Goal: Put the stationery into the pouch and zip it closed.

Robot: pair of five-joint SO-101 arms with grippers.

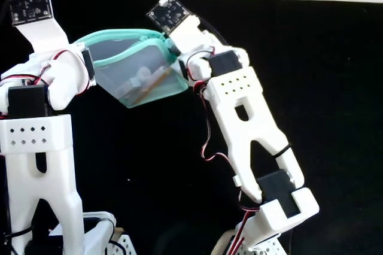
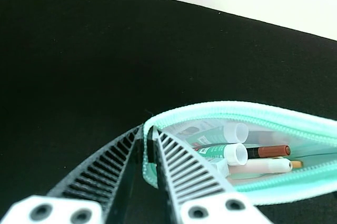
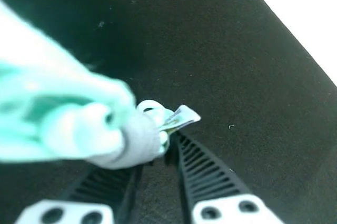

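Though faint from above, pens (image 2: 266,152) in pouch (image 2: 237,109), pinched by left hand (image 2: 148,135), right hand (image 3: 160,148).

Two grippers, the left gripper (image 2: 149,133) and the right gripper (image 3: 167,145), are gripping one mint pouch (image 2: 274,113). Five stationery pieces are showing inside: two white-capped markers (image 2: 235,153), one brown-capped pen (image 2: 274,151), one white stick (image 2: 266,166), and one orange-yellow piece.

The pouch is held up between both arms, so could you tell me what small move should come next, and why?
Probably the right gripper should start drawing the zip pull towards the left gripper. The pens already lie inside the pouch, its mouth gapes open, and each gripper clamps one end.
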